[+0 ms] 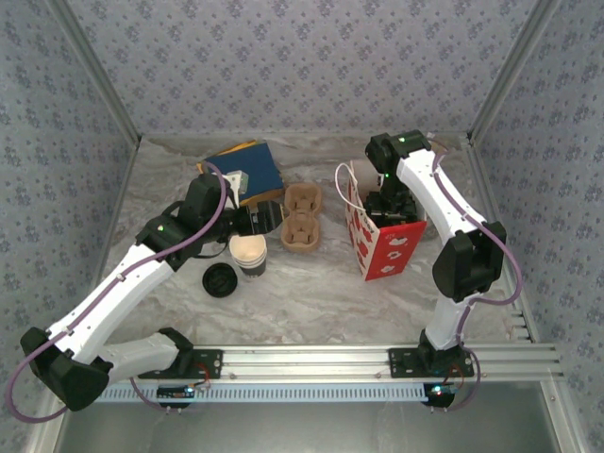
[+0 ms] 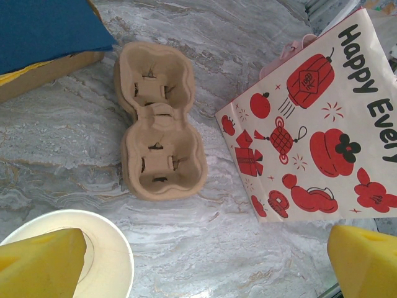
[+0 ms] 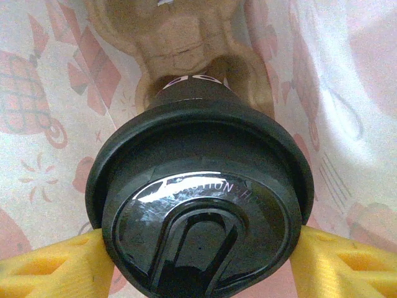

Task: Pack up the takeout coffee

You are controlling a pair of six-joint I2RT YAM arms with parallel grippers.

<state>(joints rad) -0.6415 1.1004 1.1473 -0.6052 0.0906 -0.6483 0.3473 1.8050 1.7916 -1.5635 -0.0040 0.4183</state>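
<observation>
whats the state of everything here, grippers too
coffee: lidded, inside bag
bag: upright, open
spare carrier: empty
loose lid: lying flat
paper cup: upright, lidless
left gripper: open, empty
right gripper: shut on coffee

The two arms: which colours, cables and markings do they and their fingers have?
The left arm and right arm have white shells, black joints, a loose purple cable and a small green light each. The left gripper's fingers and the right gripper's fingers are yellow wedges.
</observation>
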